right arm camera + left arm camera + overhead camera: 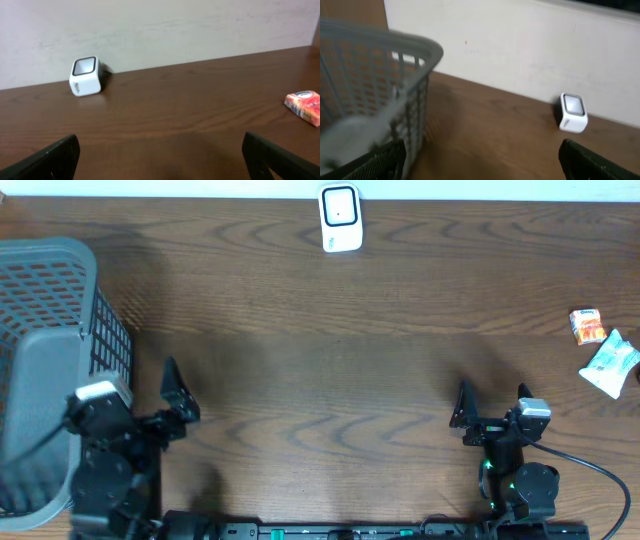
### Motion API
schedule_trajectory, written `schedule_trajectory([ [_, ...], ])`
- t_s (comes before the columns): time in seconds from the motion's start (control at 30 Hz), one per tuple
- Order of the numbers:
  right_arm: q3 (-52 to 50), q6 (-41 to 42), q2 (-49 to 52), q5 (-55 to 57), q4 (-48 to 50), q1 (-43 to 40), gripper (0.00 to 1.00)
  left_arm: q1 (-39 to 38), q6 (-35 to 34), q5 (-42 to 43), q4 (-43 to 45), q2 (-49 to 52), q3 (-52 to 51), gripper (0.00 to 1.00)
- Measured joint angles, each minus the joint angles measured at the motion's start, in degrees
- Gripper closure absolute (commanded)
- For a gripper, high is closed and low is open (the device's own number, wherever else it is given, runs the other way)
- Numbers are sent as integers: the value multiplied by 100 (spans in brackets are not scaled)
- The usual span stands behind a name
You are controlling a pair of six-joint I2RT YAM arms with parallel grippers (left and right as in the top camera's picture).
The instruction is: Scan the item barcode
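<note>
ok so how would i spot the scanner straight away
Take the wooden table and follow its far edge, along the pale wall, to about the middle. A small white box stands there alone, with a dark-rimmed window on its face. The grey basket sits at the far left, the orange packet and white wrapper at the far right.

No writing can be read in any view. The small orange-and-white packet (304, 106) on the brown wooden desk (190, 112) bears printing too blurred to make out, and the white cube-shaped scanner (85, 76) shows no legible marking.
</note>
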Motion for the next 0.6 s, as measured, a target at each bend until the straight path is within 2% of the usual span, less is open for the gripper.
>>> schedule_trajectory([
  [0.23,0,0,-7,-2,0,-2,1,192,-326,127,968,-1005,-1853,2],
  [0.6,0,0,-7,-2,2,-2,1,225,-446,133,2258,-1668,-3252,2],
])
